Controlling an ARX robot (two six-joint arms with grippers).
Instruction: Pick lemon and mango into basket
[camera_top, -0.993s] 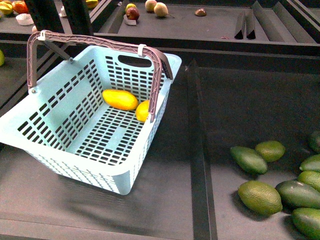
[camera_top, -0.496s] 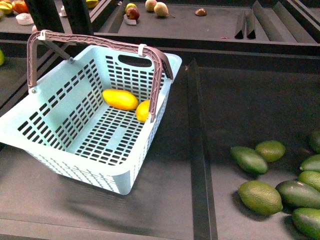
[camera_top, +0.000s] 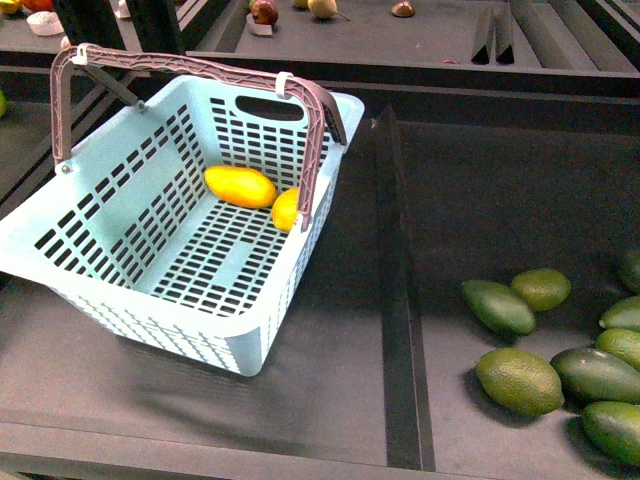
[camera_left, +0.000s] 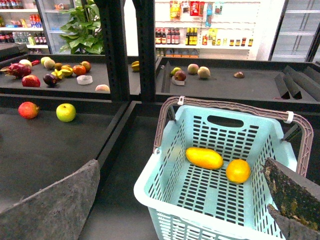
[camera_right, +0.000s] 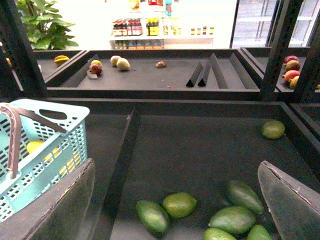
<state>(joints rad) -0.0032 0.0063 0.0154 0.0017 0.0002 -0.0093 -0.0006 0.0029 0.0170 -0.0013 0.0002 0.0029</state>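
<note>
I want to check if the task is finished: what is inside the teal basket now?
Inside the basket lie the mango and the lemon, side by side on its slotted floor. In the front view the brown handle covers part of the lemon.

Dark matte counter (camera_top: 330, 400) split by raised black divider (camera_top: 398, 300) into bays; black upright posts (camera_left: 127, 50) behind; rear display tray (camera_right: 165, 75) holds wedge partitions (camera_right: 202, 74); far wall bright, shelves of bottles (camera_left: 175, 36); glass-door fridge (camera_left: 295, 27) at side; leafy potted plant (camera_left: 87, 27); strong store lighting beyond
</note>
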